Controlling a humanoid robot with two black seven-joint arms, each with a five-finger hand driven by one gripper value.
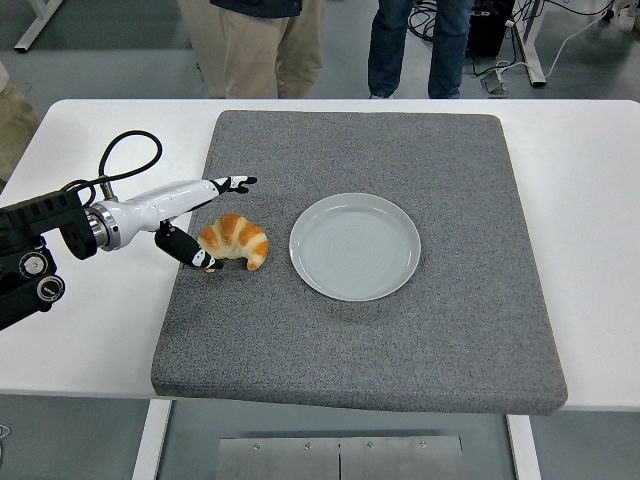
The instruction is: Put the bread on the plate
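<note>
the left hand (190,215) reaches in from nine o'clock, low over the left edge of the mat (450,330). it is spread wide: the white fingers (225,186) stretch out straight toward between two and three o'clock, passing just above the bread (234,240), while the black thumb (185,250) drops down on the near side and its tip sits right at the bread's left end, touching it or a hair off; i cannot tell which. the hand brackets the bread's left side but nothing is gripped, and the bread lies flat on the mat.

the bread is a croissant, golden brown with paler stripes across its back, curved so both tips point toward six o'clock. it sits on the left part of the mat, at nine o'clock from the plate (355,246) and just beside it, with a thin strip of grey between them.

the plate is pale, round and bare, near the mat's middle. the grey mat covers most of the white table (590,200). at twelve o'clock, beyond the far edge, two people's legs (265,50) stand on the floor.
</note>
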